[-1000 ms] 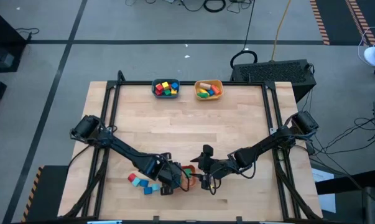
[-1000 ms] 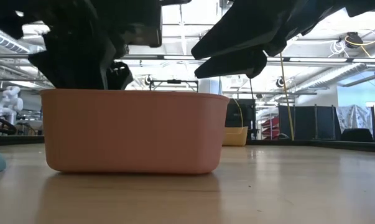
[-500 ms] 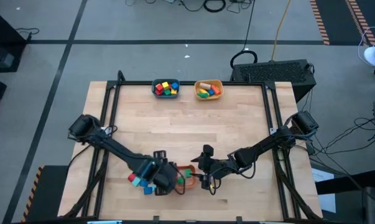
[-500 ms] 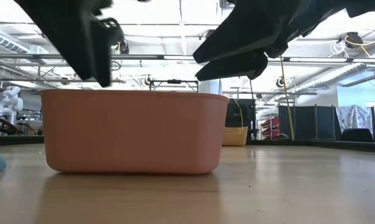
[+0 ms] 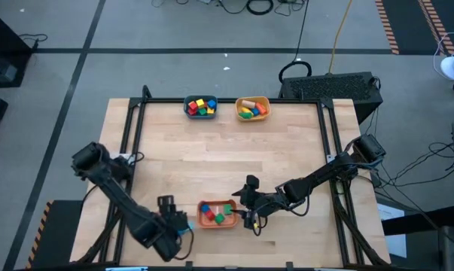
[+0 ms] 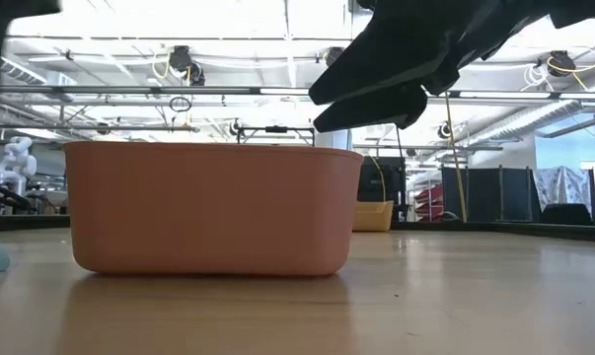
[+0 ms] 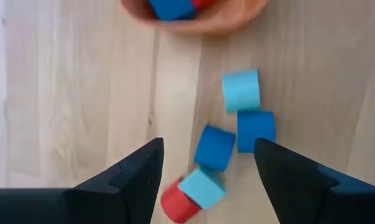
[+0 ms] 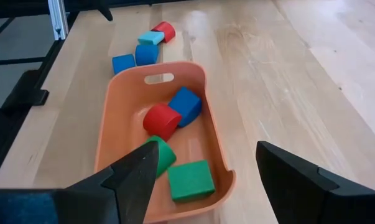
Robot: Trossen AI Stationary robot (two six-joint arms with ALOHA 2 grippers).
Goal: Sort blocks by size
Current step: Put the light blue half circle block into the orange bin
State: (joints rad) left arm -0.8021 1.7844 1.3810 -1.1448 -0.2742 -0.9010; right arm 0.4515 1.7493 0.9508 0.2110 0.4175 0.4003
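My left gripper stands open, pointing down over a cluster of loose blocks on the table: two light blue, two blue and one red. It touches none of them. In the high view it is near the front edge, left of the orange bowl. That bowl holds a red block, a blue one and two green ones. My right gripper hovers open above the bowl's right end.
A dark bowl and a yellow bowl, each with several blocks, stand at the table's far edge. Bare wood lies between them and the orange bowl. The table's near edge is close to the loose blocks.
My left gripper has left the space over the orange bowl, rising and swinging toward the table's left and near edge. It now stands over the loose blocks. The bowl, hidden under it before, shows fully in the high view.
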